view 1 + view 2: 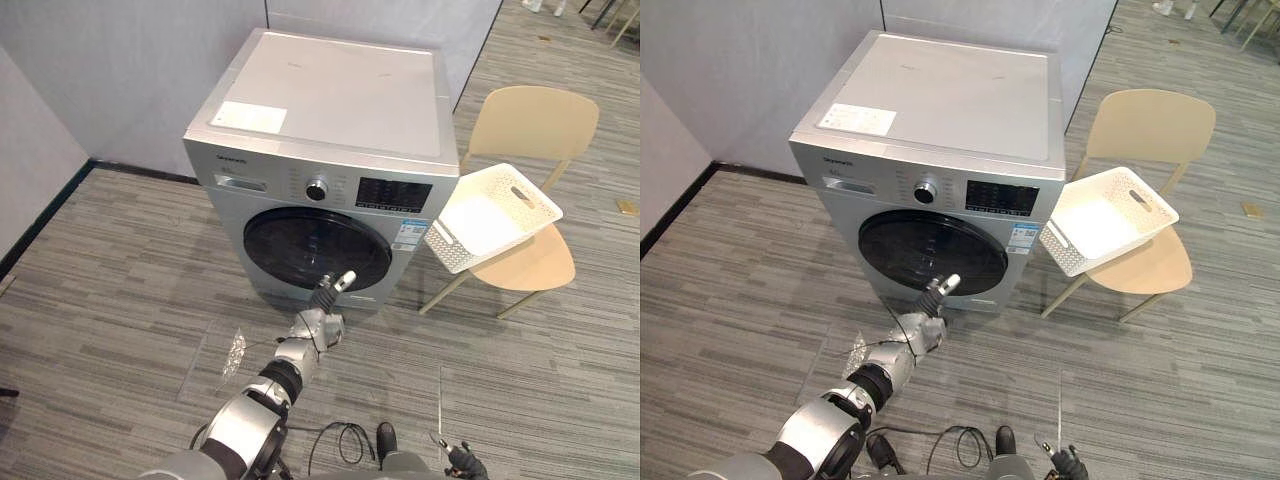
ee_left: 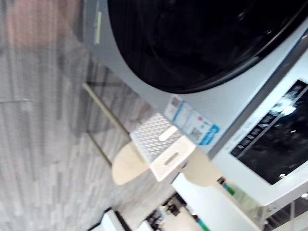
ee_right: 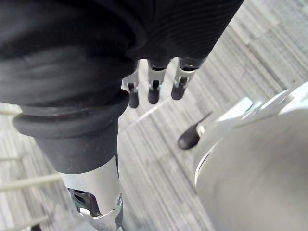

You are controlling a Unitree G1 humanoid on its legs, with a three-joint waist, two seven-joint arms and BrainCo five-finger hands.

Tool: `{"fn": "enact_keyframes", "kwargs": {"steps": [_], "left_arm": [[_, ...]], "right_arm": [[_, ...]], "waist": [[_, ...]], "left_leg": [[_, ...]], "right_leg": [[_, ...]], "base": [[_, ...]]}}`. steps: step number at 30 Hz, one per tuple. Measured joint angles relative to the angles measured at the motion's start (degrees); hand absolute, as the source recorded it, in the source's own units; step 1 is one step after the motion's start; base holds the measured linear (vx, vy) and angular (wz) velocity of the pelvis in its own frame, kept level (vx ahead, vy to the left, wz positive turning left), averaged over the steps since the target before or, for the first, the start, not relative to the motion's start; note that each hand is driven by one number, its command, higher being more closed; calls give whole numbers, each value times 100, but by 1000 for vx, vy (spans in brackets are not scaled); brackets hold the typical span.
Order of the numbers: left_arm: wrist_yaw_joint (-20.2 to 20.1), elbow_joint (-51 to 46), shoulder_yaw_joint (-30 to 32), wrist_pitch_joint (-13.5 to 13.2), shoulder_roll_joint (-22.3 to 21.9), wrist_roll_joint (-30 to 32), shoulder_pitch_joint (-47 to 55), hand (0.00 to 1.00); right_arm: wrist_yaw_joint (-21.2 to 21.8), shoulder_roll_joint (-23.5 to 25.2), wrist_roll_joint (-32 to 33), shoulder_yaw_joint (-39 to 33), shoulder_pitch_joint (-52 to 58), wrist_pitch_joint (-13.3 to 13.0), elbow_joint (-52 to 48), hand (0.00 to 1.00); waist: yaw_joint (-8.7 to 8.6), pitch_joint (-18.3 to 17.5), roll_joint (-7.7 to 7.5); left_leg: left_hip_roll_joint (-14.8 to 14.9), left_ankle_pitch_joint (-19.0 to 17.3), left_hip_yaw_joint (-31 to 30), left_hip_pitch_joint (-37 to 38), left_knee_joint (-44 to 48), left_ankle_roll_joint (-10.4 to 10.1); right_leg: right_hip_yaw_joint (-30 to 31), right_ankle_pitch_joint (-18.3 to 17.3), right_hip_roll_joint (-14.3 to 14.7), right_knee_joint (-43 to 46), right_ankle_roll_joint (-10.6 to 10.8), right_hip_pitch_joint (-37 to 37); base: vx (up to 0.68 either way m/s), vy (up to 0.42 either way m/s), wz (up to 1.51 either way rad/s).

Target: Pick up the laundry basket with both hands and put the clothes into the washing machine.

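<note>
Washing machine (image 1: 325, 150) stands against the grey wall, round door (image 1: 316, 247) shut and dark. Laundry basket (image 1: 492, 216), white and perforated, sits tilted on the seat of a tan chair (image 1: 528, 262) just beside the machine's right flank. Its inside looks pale and bare; whether any clothes lie in it I cannot tell from this height.

Left hand (image 1: 322, 312) is raised before the door's lower edge, fingers fairly straight and relaxed, holding nothing. Right hand (image 3: 154, 84) hangs low, fingers loosely extended toward the floor, also holding nothing.

Stage is ambiguous: a shut door with the basket on the chair fits the basket waiting to be carried, or set back after emptying.

If the left hand is working the door, the fingers need the door's rim edge, not the glass; the pull must follow the hinge arc.

Room: open floor in front and to the left of the machine. On the right, the chair legs and the basket's overhanging corner crowd the machine's front right corner.
</note>
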Motion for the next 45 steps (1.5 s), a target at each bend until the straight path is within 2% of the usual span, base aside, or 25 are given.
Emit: {"fn": "enact_keyframes", "kwargs": {"steps": [4, 8, 11, 13, 16, 20, 24, 26, 27, 28, 29, 30, 31, 32, 33, 34, 35, 36, 37, 38, 39, 41, 43, 44, 45], "left_arm": [[-59, 0, 264, -32, 20, 28, 623, 0], [-201, 409, 732, 98, 138, 539, 1507, 0], [-352, 841, 1687, 283, 499, 1426, 2331, 0], [-409, 926, 2267, 325, 724, 1834, 2686, 0], [-412, 924, 3083, 328, 967, 2220, 3208, 0], [-425, 925, 3806, 334, 935, 2288, 3667, 0], [-491, 919, 4069, 316, 811, 1547, 3820, 0], [-527, 919, 4065, 305, 785, 1275, 3881, 0], [-524, 902, 4051, 300, 783, 1161, 3910, 0], [-519, 887, 4032, 299, 771, 1164, 3907, 0], [-513, 857, 3916, 294, 677, 1163, 3927, 0], [-506, 855, 3804, 291, 705, 1172, 3934, 0], [-506, 771, 3432, 291, 795, 1252, 3914, 0], [-505, 697, 3285, 288, 825, 1300, 3894, 0], [-499, 583, 3106, 247, 887, 1455, 3906, 0], [-483, 486, 3056, 244, 932, 1629, 3898, 0], [-467, 397, 3056, 239, 935, 1803, 3885, 0], [-463, 387, 3055, 244, 915, 1878, 3850, 0], [-465, 348, 3055, 246, 852, 1981, 3778, 0], [-463, 347, 3059, 247, 763, 1986, 3757, 0], [-463, 348, 3059, 245, 738, 2032, 3756, 0], [-431, 321, 3152, 244, 684, 2084, 3718, 0], [-400, 200, 3399, 243, 592, 2198, 3704, 0], [-398, 150, 3533, 245, 561, 2278, 3687, 0], [-397, 136, 3584, 245, 528, 2313, 3670, 0]], "right_arm": [[-37, 63, -3, -499, 49, 4, 28, 0], [-39, 67, -3, -620, -10, 16, 372, 0], [-31, 80, -3, -603, -158, 28, 598, 0], [-19, 63, -2, -580, -226, 26, 682, 0], [66, -5, -3, -439, -368, -10, 689, 0], [131, -172, -59, -193, -594, -46, 917, 0], [204, -261, -146, -64, -720, -31, 1135, 0], [200, -269, -285, -62, -719, -26, 1143, 0], [195, -280, -334, -112, -695, -8, 1143, 0], [191, -305, -337, -115, -680, -2, 1145, 0], [187, -396, -347, -94, -658, 6, 1147, 0], [183, -421, -344, -87, -601, 7, 1145, 0], [177, -422, -337, -85, -459, 18, 1143, 0], [176, -420, -331, -79, -431, 20, 1131, 0], [179, -365, -319, 42, -417, 2, 1135, 0], [205, -306, -313, 139, -513, -20, 1107, 0], [205, -246, -312, 217, -607, -8, 1066, 0], [204, -220, -312, 245, -615, -9, 1032, 0], [202, -154, -309, 338, -559, -6, 899, 0], [209, -161, -300, 448, -488, -7, 737, 0], [207, -161, -291, 521, -475, -6, 659, 0], [203, -151, -210, 583, -423, -27, 600, 0], [204, -169, -216, 712, -422, -19, 619, 0], [204, -179, -223, 822, -422, 7, 632, 0], [205, -177, -220, 880, -427, 10, 639, 0]], "waist": [[-15, -13, 39], [20, -18, 28], [117, -26, 13], [271, -30, 7], [379, -44, 8], [574, -63, 8], [665, -102, 0], [687, -129, -57], [697, -167, -119], [681, -167, -125], [683, -165, -22], [645, -178, -1], [634, -170, -13], [635, -164, -22], [643, -85, 75], [645, -11, -5], [639, 8, -33], [626, 10, -34], [647, 20, -42], [638, 25, -13], [620, 16, 7], [591, 15, 30], [602, 2, 3], [621, -34, -54], [594, -47, -55]], "left_leg": [[5, -62, -102, 174, -2, -79], [-26, -93, -395, 173, -2, -113], [-52, -121, -595, 170, -1, -142], [-66, -118, -718, 168, -1, -137], [-142, -118, -984, 171, 0, -137], [-284, -139, -1323, 170, -1, -107], [-518, -207, -1762, 127, 0, -56], [-690, -278, -2010, 87, 29, 41], [-1027, -489, -2361, 86, 73, 265], [-1136, -610, -2503, 56, 197, 384], [-1204, -669, -2770, 19, 405, 390], [-1265, -737, -2950, 1, 575, 375], [-1384, -941, -3342, 81, 874, 437], [-1409, -1029, -3488, 122, 963, 456], [-1379, -1210, -3721, 218, 1164, 604], [-1389, -1358, -3894, 282, 1321, 699], [-1359, -1518, -4051, 348, 1476, 718], [-1350, -1599, -4147, 379, 1560, 736], [-1344, -1744, -4251, 470, 1641, 755], [-1344, -1880, -4363, 564, 1707, 763], [-1339, -1961, -4437, 601, 1757, 765], [-1318, -2271, -4720, 791, 1845, 712], [-1307, -2580, -4945, 800, 2019, 626], [-1299, -2788, -5125, 806, 2105, 556], [-1258, -2881, -5235, 821, 2121, 498]], "right_leg": [[-116, -68, -2, -96, -25, 266], [-411, -205, -30, -99, -61, 441], [-601, -272, -43, -105, -38, 576], [-711, -301, -43, -117, -44, 664], [-979, -365, -85, -131, -32, 868], [-1310, -520, -177, -111, -61, 1109], [-1772, -776, -358, 44, 7, 1309], [-2051, -830, -460, 47, -60, 1444], [-2378, -928, -704, 114, -244, 1641], [-2460, -957, -796, 324, -311, 1686], [-2510, -948, -941, 921, -329, 1607], [-2506, -938, -1086, 1440, -344, 1524], [-2307, -627, -1420, 2901, -842, 1194], [-2048, -313, -1494, 3473, -1289, 956], [-1292, 71, -1437, 4503, -1529, 482], [-681, -338, -1206, 5207, -1178, 70], [-199, -743, -863, 5724, -930, -425], [-67, -851, -699, 5786, -844, -621], [222, -1028, -413, 5705, -582, -1006], [528, -1146, -160, 5231, -364, -1271], [636, -1162, -75, 4835, -334, -1312], [1039, -1049, 74, 2729, -290, -1308], [1170, -791, 72, 1533, -322, -1229], [1297, -679, 81, 1271, -262, -1231], [1270, -364, 106, 1321, -114, -1227]], "base": [[65, -26, 7], [21, -6, 38], [50, -3, 29], [62, -13, 36], [58, -6, 45], [36, 10, 48], [35, 16, 60], [113, 39, 80], [170, 79, 83], [258, 124, 100], [194, 125, 80], [311, 212, 142], [271, 199, 134], [292, 173, 137], [246, 81, 78], [288, 76, 82], [279, 74, 65], [306, 69, 74], [249, 28, 68], [284, -26, 64], [263, -113, 66], [350, -191, 66], [398, -269, 63], [427, -327, 74], [465, -388, 93]]}}
